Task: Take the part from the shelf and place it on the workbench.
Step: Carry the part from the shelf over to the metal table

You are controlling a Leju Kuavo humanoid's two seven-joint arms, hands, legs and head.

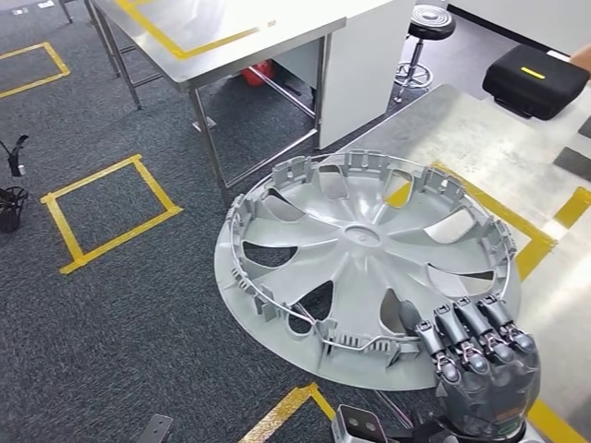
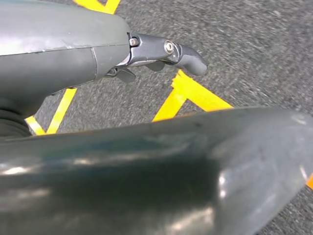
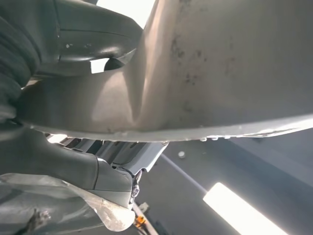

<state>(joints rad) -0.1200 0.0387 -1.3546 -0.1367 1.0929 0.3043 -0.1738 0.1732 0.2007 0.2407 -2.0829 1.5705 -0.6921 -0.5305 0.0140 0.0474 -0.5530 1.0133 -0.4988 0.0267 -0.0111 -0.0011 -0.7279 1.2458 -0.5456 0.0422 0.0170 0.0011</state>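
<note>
Nearest, at the lower right of the head view, the right hand [image 1: 481, 355] is seen gripping the near rim of the part [image 1: 362, 249], its dark fingers [image 1: 456, 337] curled over the edge onto the ribbed inner face. The part is held roughly level, its right side above the near edge of the workbench [image 1: 488, 148] and its left side out over the carpeted floor. To finish the step well, the part should be carried further right and away until its whole disc lies over the metal top, then lowered flat before the fingers are released. The part is a silver-grey plastic wheel cover, inner side up, with curved spoke openings, a wire ring and clips around the rim. In the left wrist view the left hand [image 2: 162, 51] hangs above the carpet with nothing held, fingers extended.
</note>
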